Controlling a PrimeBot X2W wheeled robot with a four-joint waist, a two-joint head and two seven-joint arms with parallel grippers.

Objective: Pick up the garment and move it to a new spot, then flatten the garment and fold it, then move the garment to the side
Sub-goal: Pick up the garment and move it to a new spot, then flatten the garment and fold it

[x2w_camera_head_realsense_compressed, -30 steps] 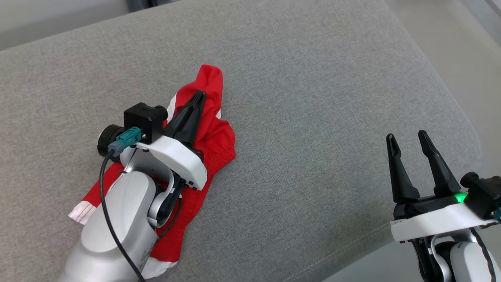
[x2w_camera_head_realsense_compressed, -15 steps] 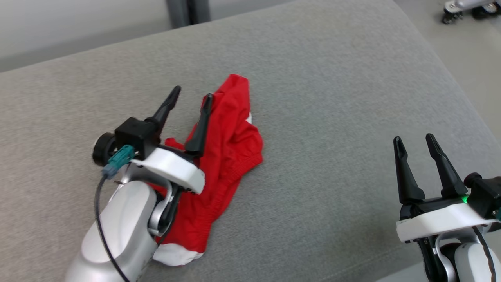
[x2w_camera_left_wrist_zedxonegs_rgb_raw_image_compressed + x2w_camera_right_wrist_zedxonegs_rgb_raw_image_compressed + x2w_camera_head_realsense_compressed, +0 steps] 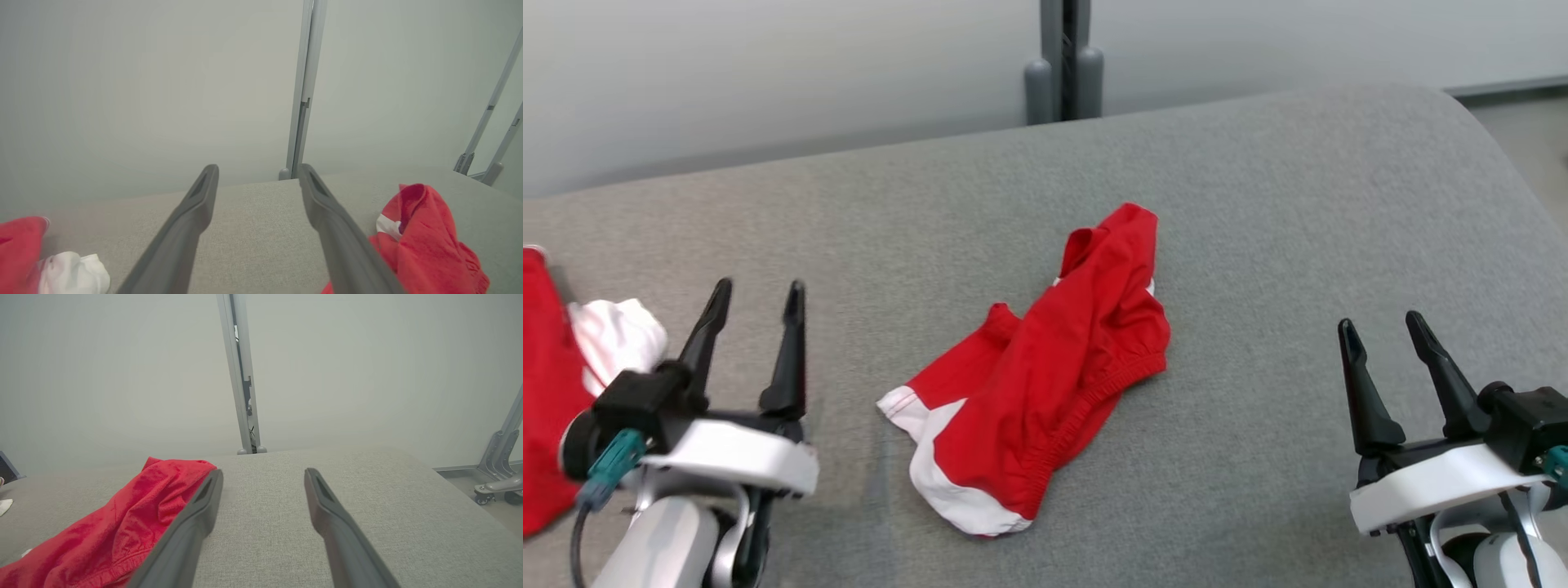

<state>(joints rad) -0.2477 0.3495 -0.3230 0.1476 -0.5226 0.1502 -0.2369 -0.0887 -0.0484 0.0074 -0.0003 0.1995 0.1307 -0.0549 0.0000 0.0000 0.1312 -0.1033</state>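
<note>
Red garment (image 3: 1054,367), ctr of grey cushion (image 3: 1282,204)

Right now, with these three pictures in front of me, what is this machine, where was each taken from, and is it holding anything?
It is a wheeled robot with two arms, each ending in a gripper of two long dark fingers. The picture with both arms comes from a camera on its head, looking down at a grey cushion. Its left gripper shows lower left, its right gripper lower right. The other two come from wrist cameras looking along each gripper's fingers. Between the arms lies a crumpled red garment with white trim. Another red and white cloth lies at the far left. Both grippers are open and hold nothing.
</note>
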